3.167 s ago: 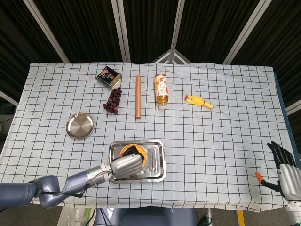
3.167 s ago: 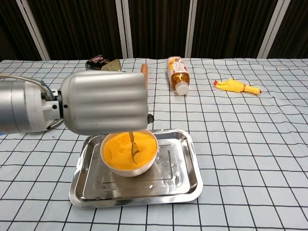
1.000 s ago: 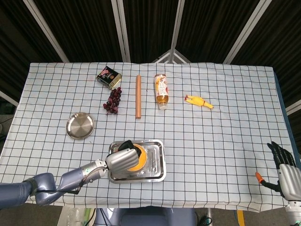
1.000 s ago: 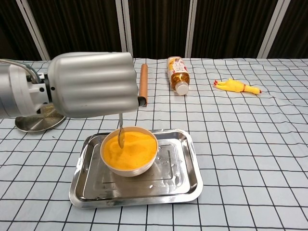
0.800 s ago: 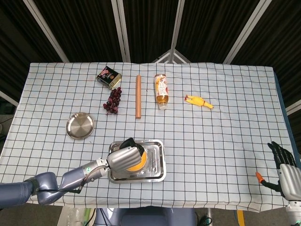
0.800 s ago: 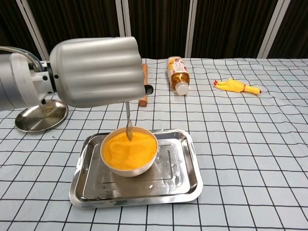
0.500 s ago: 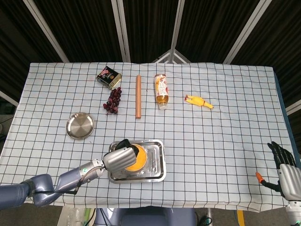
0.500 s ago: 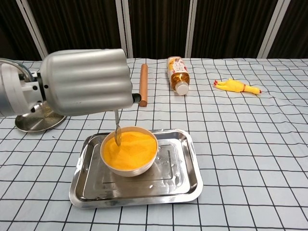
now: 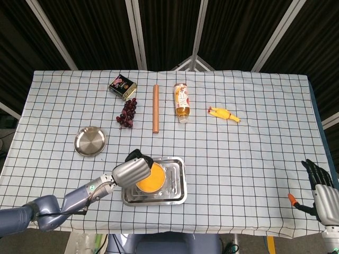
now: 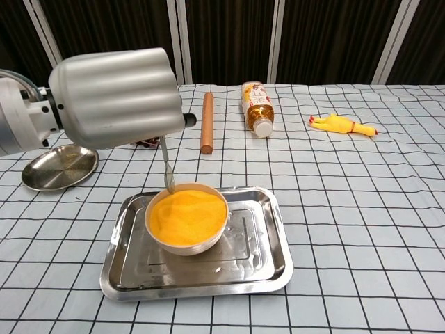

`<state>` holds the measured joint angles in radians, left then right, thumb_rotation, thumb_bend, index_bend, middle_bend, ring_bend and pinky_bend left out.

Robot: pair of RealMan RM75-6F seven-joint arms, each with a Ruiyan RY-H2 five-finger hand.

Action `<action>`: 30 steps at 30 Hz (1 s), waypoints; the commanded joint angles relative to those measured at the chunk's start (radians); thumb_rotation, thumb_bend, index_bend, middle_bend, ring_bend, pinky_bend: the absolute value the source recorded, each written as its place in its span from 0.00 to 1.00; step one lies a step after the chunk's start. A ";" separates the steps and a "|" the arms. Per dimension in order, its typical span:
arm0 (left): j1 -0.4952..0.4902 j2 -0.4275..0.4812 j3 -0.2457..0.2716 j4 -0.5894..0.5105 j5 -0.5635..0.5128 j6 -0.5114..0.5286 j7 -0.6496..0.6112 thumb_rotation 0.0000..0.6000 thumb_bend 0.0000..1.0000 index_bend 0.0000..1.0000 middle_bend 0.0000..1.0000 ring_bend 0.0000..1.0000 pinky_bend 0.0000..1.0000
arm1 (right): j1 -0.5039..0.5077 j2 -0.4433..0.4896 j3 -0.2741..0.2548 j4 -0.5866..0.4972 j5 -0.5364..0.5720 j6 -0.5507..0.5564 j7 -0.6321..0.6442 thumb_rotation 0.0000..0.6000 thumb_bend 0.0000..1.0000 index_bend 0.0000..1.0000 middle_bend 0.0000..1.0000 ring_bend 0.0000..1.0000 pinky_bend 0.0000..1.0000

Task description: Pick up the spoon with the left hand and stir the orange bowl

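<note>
My left hand (image 10: 115, 97) (image 9: 130, 171) hovers above the left rim of the orange bowl (image 10: 186, 217) (image 9: 151, 178) and grips a metal spoon (image 10: 166, 168). The spoon hangs down from the fist, its tip just over the bowl's far left rim. The bowl, filled with orange grains, sits in a steel tray (image 10: 262, 261) (image 9: 178, 188). My right hand (image 9: 318, 188) hovers above the table's right edge with fingers spread, holding nothing; the chest view does not show it.
A round steel plate (image 10: 58, 166) (image 9: 90, 141) lies left of the tray. Behind are a wooden rolling pin (image 10: 207, 122), a lying drink bottle (image 10: 256, 108), a tin (image 9: 123, 87), dark grapes (image 9: 127, 112) and a yellow rubber chicken (image 10: 341, 124).
My left hand has drifted left and lifted a little with the spoon. The spoon's tip has come up out of the orange grains to the bowl's left rim. The right hand stayed still.
</note>
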<state>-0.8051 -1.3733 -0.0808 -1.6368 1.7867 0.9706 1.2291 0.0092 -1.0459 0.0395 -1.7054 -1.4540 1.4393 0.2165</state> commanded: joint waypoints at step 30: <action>0.236 -0.013 -0.018 0.416 -0.233 0.257 -0.226 1.00 0.57 0.81 1.00 1.00 1.00 | -0.006 0.001 -0.002 -0.006 0.001 0.005 0.004 1.00 0.34 0.00 0.00 0.00 0.00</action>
<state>-0.5778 -1.3582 -0.1036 -1.2624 1.5711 1.2299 1.0271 0.0033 -1.0445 0.0380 -1.7117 -1.4529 1.4437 0.2210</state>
